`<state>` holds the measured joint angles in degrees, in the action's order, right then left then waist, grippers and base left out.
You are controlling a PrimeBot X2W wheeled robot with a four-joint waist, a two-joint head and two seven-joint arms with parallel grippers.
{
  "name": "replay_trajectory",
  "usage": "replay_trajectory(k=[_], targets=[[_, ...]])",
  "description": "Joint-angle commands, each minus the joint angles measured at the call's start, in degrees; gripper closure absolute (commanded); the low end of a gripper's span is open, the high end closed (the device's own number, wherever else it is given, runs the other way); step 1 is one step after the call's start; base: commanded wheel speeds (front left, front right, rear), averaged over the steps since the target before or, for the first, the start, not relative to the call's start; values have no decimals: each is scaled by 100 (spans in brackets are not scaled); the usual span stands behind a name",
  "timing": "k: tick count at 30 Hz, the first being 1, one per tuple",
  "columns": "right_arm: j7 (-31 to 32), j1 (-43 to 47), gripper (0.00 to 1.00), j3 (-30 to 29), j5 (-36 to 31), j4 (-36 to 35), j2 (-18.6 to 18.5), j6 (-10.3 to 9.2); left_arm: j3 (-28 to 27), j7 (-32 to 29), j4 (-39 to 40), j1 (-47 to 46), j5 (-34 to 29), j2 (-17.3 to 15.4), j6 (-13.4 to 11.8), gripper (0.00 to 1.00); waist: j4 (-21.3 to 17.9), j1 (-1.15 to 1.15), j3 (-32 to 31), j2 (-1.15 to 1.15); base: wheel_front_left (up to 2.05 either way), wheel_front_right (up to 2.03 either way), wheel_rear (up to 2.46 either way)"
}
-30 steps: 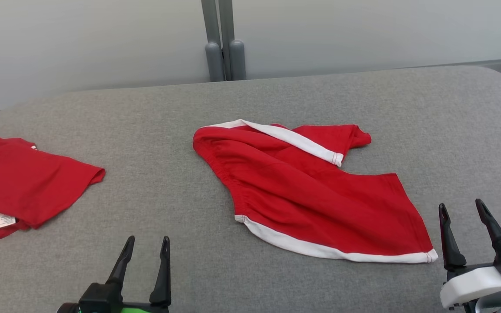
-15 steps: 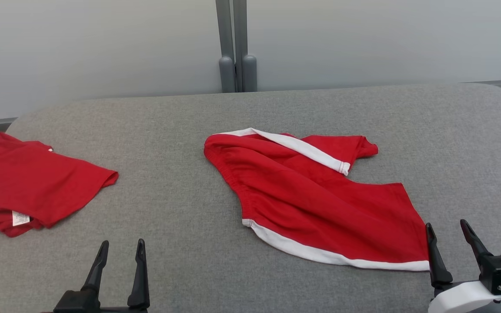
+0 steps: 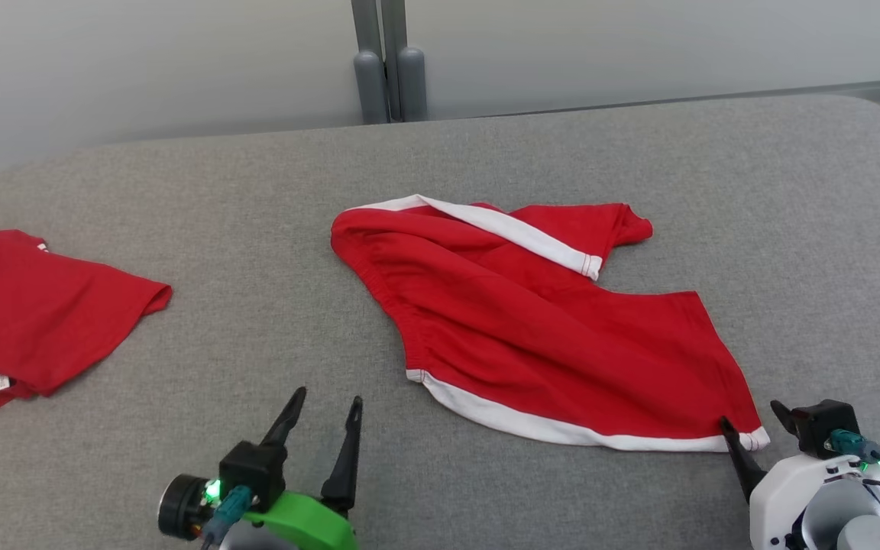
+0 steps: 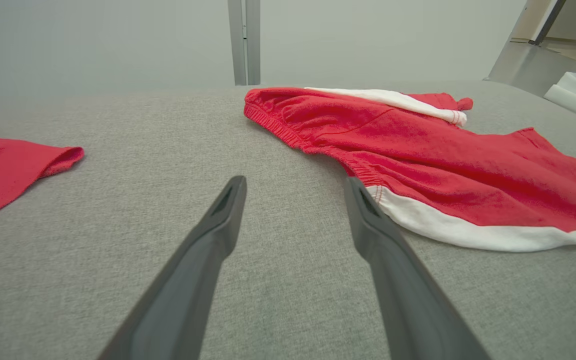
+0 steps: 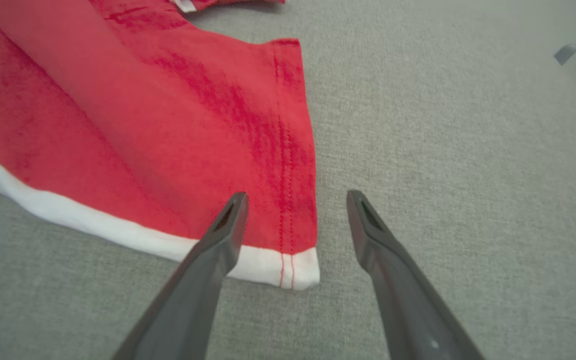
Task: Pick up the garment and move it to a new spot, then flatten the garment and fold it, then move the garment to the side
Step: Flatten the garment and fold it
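Observation:
The garment (image 3: pixel 547 336) is a pair of red shorts with white trim, lying crumpled in the middle of the grey padded table (image 3: pixel 257 198). My left gripper (image 3: pixel 327 397) is open over bare table, just left of the garment's near white hem (image 4: pixel 468 232). In the left wrist view the left gripper (image 4: pixel 295 182) has nothing between its fingers. My right gripper (image 3: pixel 752 416) is open at the garment's near right corner. In the right wrist view that gripper (image 5: pixel 296 195) straddles the corner of the garment (image 5: pixel 168 110), its fingers just above the cloth.
A second red garment (image 3: pixel 35 321) with a white label lies at the table's left edge, also seen from the left wrist (image 4: pixel 8 165). Grey posts (image 3: pixel 383 69) stand behind the table against a pale wall. The table's far corners are rounded.
The head camera has shifted. Relative to the garment, my left gripper has come forward and right toward the near hem, and my right gripper has dipped left onto the near right corner. Both stay open.

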<state>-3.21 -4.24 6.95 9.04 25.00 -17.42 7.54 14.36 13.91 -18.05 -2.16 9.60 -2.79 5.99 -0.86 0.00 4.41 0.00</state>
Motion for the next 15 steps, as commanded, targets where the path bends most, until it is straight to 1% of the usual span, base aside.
replay_trajectory(k=[1, 3, 6, 10, 15], targets=[[185, -93, 0, 175, 161, 76, -104, -10, 150, -115, -183, -267, 15, -21, 19, 0, -58, 0, 247, 0, 0, 0, 0], [404, -184, 0, 472, 371, 75, -251, -10, 399, -269, -427, -554, 66, -21, 38, 0, -62, 0, 337, 0, 0, 0, 0], [514, -211, 0, 619, 606, 21, -384, -10, 663, -364, -670, -896, 197, -24, 36, 0, -87, 0, 432, 0, 0, 0, 0], [580, -199, 0, 817, 767, -47, -451, -9, 925, -426, -979, -1188, 307, -24, 37, 0, -174, 0, 479, 0, 0, 0, 0], [652, -183, 0, 1054, 932, -141, -497, -8, 1084, -435, -1291, -1398, 358, -25, 48, 0, -280, 0, 500, 0, 0, 0, 0]])
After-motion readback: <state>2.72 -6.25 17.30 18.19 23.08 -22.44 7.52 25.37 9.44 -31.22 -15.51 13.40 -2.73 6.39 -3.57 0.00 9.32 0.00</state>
